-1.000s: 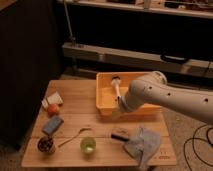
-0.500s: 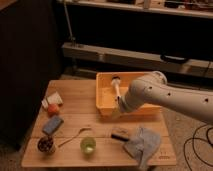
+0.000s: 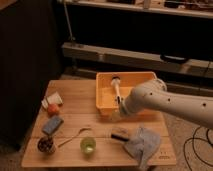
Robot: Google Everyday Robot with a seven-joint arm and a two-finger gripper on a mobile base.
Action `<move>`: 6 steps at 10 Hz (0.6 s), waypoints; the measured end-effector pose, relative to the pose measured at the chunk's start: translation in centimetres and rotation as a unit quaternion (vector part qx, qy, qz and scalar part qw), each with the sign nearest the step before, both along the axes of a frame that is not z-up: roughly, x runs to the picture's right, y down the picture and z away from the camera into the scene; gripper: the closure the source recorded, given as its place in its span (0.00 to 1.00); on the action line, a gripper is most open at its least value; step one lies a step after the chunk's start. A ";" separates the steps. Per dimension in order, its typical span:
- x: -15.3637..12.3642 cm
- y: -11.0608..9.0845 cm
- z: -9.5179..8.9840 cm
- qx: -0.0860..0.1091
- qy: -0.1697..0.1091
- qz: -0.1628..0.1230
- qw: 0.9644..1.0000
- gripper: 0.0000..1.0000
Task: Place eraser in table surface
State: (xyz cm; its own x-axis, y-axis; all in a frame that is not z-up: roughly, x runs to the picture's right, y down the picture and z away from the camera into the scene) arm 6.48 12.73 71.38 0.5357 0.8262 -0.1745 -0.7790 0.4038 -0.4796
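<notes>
camera view | eraser [image 3: 119,134] lies on the surface [image 3: 80,107], lower centre of frame, just left of a crumpled blue cloth [image 3: 143,146] | end effector [image 3: 116,114] just above the eraser in frame, at the yellow bin [image 3: 131,75] front wall; its opening cannot be told | green cup [image 3: 88,145] left of eraser

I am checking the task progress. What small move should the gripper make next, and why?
Probably lower the gripper toward the eraser. The eraser seems to lie on the table surface, apart from the gripper, which hangs at the front wall of the yellow bin.
</notes>
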 end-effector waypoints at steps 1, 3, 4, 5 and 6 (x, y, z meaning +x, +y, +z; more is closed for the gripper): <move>-0.2 1.3 1.1 0.008 -0.001 0.005 1.000 0.35; -0.6 2.7 2.1 0.016 0.000 -0.004 1.000 0.35; -1.1 3.5 2.8 0.016 -0.001 -0.017 1.000 0.35; -1.3 4.8 3.8 0.014 0.000 -0.031 0.999 0.35; -1.2 5.6 4.3 0.012 0.001 -0.038 0.999 0.35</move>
State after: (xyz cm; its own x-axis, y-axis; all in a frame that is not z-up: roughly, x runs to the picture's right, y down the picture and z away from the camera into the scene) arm 5.26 18.38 75.70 0.5968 0.7870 -0.1565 -0.7466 0.4732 -0.4677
